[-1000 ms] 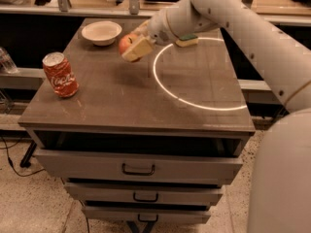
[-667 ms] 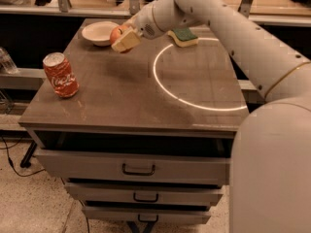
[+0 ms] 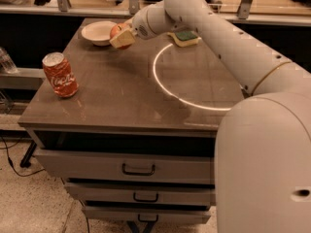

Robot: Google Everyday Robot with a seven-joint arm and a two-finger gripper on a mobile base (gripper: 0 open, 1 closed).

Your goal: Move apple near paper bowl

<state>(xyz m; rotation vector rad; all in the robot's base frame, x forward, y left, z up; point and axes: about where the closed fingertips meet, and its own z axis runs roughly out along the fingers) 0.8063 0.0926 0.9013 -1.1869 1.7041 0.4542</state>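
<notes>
The apple (image 3: 116, 31) is red-orange and sits in my gripper (image 3: 122, 37), whose tan fingers are shut on it. It hangs just above the tabletop at the back left, right beside the paper bowl (image 3: 98, 32). The bowl is shallow, off-white and stands on the table's far left part. The apple is at the bowl's right rim, very close to it. I cannot tell whether they touch.
A red Coca-Cola can (image 3: 60, 74) stands upright at the table's left edge. A yellow-green sponge (image 3: 183, 37) lies at the back behind my arm. The brown table (image 3: 121, 101) has drawers below. A bright ring of light lies on its right half.
My gripper has carried the apple leftward and toward the back, from mid-table to right beside the paper bowl. The can and the bowl have not moved.
</notes>
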